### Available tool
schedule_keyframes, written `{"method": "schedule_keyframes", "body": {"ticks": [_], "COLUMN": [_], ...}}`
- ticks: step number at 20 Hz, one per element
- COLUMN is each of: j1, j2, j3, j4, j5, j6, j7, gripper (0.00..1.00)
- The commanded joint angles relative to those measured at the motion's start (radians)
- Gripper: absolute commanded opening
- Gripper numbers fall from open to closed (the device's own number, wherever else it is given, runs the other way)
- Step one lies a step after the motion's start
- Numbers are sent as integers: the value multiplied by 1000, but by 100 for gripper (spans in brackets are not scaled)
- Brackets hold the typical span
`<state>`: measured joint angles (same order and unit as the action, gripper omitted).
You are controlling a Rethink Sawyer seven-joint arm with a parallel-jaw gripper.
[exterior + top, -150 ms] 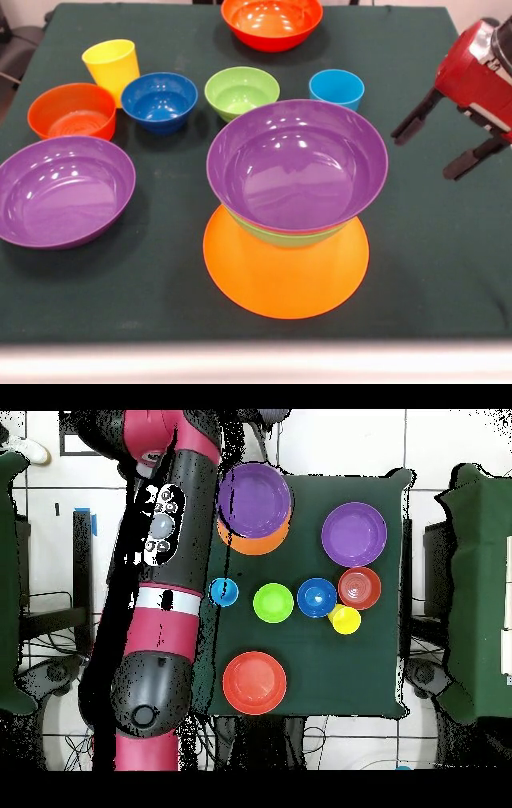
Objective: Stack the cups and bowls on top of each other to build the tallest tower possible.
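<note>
Tower (pixel 292 212) so far: upturned orange bowl (pixel 286 276) as base, green bowl (pixel 282 234) upright on it, big purple bowl (pixel 298 166) nested in the green. It sits at the near-centre of the table (pixel 432 264) in front view. The stack looks square, no obvious lean.

Gripper (pixel 442 147) is off to the side of the tower, clear of it and above the cloth. Fingers are spread and nothing is between them, so it's open and empty.

Loose stuff:
- 2nd purple bowl (pixel 64 190), near edge, well apart from the tower
- red-orange bowl (pixel 72 112) just behind it
- yellow cup (pixel 112 70), touching or almost touching the dark blue bowl (pixel 159 101)
- small green bowl (pixel 242 93) and blue cup (pixel 337 88) just behind the tower
- big red-orange bowl (pixel 272 22) at the far edge

Overhead agrees: the small pieces sit in a row mid-table, with the arm (pixel 165 574) lying along the table's side.

My read on the next pick: go largest to smallest, so a mid-size bowl before the cups. The blue cup is closest to the gripper, but imo save the cups for the top, since they add the most height there.

Tips:
- Grab by the rim, one finger inside and one outside, and come straight down.
- Lift high enough to clear the purple rim before moving across.
- Centre over the stack and release low. Glossy plastic will prob slide if dropped off-centre.
- Watch the yellow cup if going for the dark blue bowl, there's little room between them.
</note>
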<state>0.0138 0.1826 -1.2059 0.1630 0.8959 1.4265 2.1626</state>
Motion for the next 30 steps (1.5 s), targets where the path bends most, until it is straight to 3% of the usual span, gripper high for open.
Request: {"method": "schedule_keyframes", "body": {"ticks": [1,20,30], "j1": [-3,-73,-50], "j2": [-34,-21,-67], "j3": [205,257,358], "j4": [141,58,165], "j5": [-113,-143,-231], "j6": [69,111,59], "j7": [-246,-295,-338], "gripper": [100,100,100]}}
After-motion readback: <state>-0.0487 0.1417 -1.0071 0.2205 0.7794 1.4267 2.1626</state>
